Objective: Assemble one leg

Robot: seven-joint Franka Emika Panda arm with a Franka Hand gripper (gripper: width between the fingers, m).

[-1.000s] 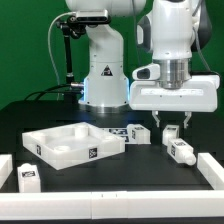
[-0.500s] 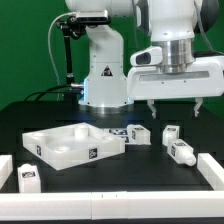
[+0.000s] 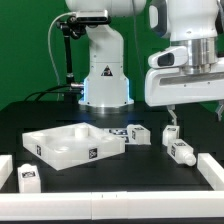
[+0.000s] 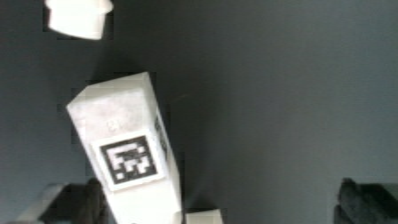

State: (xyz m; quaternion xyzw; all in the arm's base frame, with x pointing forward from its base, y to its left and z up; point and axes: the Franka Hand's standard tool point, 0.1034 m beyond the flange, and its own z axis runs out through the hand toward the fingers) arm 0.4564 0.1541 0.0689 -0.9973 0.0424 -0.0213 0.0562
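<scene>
Gripper hung open and empty above the leg; its long axis lay roughly crosswise between the fingers, off-centre.

In the exterior view I count four stubby white pegs: one leg, a second leg, a third leg and a fourth leg. I count one large white tray and three white edge bars, one bar, a second bar and a third bar. My wrist view shows three white pieces: one tagged leg and two partly seen white pieces.
</scene>
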